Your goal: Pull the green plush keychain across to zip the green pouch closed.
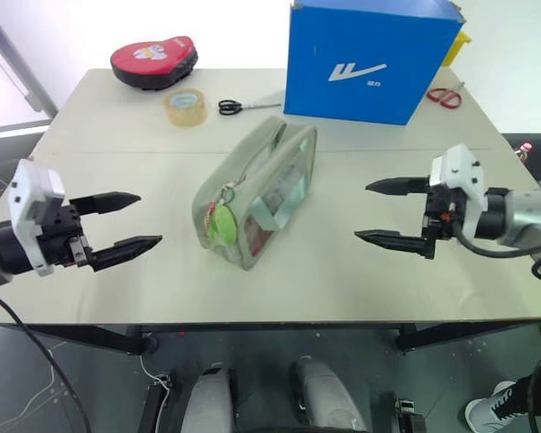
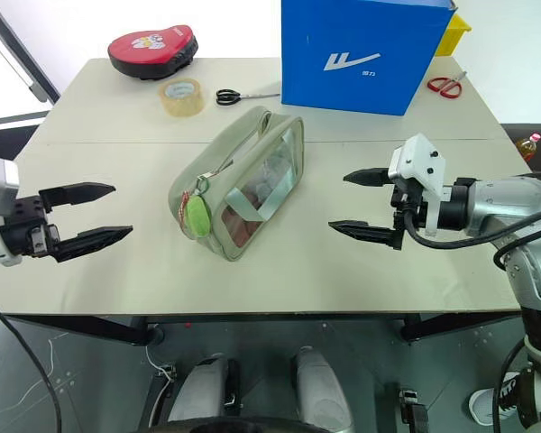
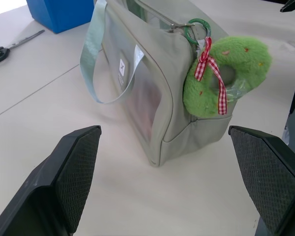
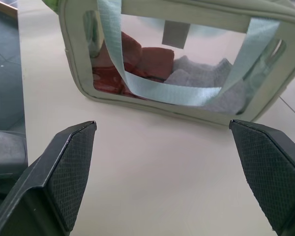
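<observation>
Now both claws are wide open and hold nothing. The left claw [image 1: 126, 221] and right claw [image 1: 392, 212] hang on either side of the green pouch [image 1: 257, 194], which sits mid-bench. The green plush keychain [image 1: 222, 222] dangles at its near end. I think one claw should hold the pouch still while the other pinches the plush and pulls slowly along the zip. Inside are red and grey soft things.

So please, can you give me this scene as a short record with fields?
table: beige table
pouch: green pouch at the centre, standing upright
keychain: green plush keychain hanging at the pouch's near end
left gripper: open, apart from pouch
right gripper: open, apart from pouch
behind: blue box, tape roll, black scissors
</observation>
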Tool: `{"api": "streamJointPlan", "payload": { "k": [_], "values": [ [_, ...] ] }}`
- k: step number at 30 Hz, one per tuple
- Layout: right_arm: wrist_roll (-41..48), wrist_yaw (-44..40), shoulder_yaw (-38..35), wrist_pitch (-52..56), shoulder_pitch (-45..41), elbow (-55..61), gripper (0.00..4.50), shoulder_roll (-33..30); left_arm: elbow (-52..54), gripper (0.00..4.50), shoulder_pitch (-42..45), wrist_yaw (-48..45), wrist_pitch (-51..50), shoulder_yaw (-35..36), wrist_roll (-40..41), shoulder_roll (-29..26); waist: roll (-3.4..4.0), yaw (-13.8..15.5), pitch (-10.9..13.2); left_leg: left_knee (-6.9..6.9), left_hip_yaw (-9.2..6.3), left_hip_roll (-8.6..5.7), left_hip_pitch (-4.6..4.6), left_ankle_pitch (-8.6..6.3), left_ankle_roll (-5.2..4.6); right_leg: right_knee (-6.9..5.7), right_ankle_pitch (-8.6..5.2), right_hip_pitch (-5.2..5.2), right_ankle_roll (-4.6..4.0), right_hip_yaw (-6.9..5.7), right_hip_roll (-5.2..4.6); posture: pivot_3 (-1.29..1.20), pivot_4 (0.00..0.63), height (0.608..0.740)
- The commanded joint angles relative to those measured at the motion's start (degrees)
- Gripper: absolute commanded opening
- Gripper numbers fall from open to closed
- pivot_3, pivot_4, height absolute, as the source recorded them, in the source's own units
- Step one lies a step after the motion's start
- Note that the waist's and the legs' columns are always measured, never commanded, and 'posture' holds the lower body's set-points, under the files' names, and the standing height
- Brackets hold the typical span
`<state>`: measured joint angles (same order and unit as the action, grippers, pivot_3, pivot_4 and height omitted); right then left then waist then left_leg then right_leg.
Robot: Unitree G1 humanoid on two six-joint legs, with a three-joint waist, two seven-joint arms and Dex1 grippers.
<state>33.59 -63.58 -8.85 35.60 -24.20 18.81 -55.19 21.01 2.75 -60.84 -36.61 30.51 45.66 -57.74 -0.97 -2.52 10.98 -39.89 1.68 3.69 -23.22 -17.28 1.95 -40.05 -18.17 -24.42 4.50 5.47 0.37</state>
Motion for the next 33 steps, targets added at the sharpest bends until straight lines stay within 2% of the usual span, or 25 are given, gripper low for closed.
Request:
{"api": "streamJointPlan", "payload": {
  "k": [1, 9, 17, 25, 33],
  "values": [
    [-0.26, -0.58, -0.24, -1.79, -0.99, 0.20, 4.50, -0.34, 1.33, 4.43, 1.05, 0.24, -0.05, 2.55, 2.08, 0.05, 0.00, 0.00, 0.00, 0.00, 0.00, 0.00, 0.00, 0.00, 0.00, 0.00, 0.00, 0.00, 0.00, 0.00, 0.00, 0.00, 0.150, 0.737],
    [-1.68, -1.48, 1.04, -3.82, -1.75, -0.57, 4.50, -0.66, 0.55, 4.43, -0.49, -2.14, 0.62, 3.74, 0.59, -2.05, 0.00, -0.03, 0.00, 0.00, -0.01, 0.01, 0.01, 0.00, 0.00, 0.00, 0.00, 0.00, 0.00, 0.00, 0.01, 0.00, 0.150, 0.737],
    [-3.63, -3.89, 2.70, -6.69, -4.78, -2.11, 4.50, -1.15, -2.27, 4.43, 1.80, -4.57, 0.65, 2.78, -0.11, -3.84, 0.01, -0.04, 0.00, 0.00, 0.05, 0.00, 0.01, 0.00, 0.00, 0.00, 0.00, -0.01, 0.00, -0.01, 0.01, 0.00, 0.150, 0.737],
    [-6.83, -7.72, 6.62, -10.24, -9.79, -6.36, 4.50, -0.99, -2.85, 4.43, 4.26, -5.20, 1.07, 1.19, -0.23, -3.26, 0.01, -0.03, 0.01, 0.00, 0.09, 0.01, 0.00, 0.00, 0.00, 0.00, 0.00, -0.02, 0.00, -0.01, 0.00, 0.00, 0.150, 0.737],
    [-7.52, -9.52, 6.85, -12.41, -11.68, -7.37, 4.50, -0.62, -3.63, 4.43, 5.86, -6.82, 1.74, 0.02, -0.35, -3.75, 0.02, -0.01, 0.01, 0.00, 0.08, 0.01, -0.01, 0.00, 0.00, 0.00, 0.00, -0.04, 0.00, -0.01, 0.00, 0.00, 0.150, 0.737]
  ]
}}
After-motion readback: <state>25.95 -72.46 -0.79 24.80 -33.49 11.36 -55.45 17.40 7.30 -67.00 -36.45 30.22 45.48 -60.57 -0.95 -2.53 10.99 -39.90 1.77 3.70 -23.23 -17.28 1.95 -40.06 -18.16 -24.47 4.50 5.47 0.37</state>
